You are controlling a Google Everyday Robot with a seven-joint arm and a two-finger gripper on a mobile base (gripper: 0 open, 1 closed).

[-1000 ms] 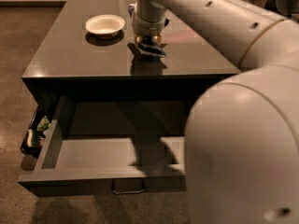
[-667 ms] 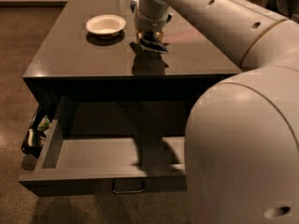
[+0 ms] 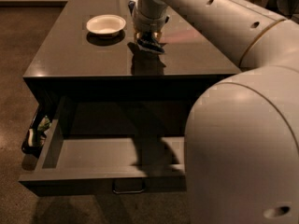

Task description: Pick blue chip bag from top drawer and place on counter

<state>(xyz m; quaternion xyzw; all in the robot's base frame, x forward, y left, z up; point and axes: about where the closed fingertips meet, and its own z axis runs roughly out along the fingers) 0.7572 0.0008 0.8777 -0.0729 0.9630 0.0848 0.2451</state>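
Our pincer (image 3: 148, 35) hangs over the worktop (image 3: 74, 55), well back from its front edge and beside the white bowl (image 3: 106, 24). The blue chip bag (image 3: 151, 45) is right beneath it, low enough for setting down. Whether the pincer grips the bag we cannot tell. The top drawer (image 3: 93, 155) stands open below.

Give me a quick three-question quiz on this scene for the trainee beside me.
1. True or false: the blue chip bag lies inside the top drawer.
2. The hand is: A) over the counter; B) inside the drawer; C) down at the floor.
3. Fill in: left of the bag, on the counter, sits a white ____.
Key: 1 false, it is under the hand at the counter; 2 A; 3 bowl.
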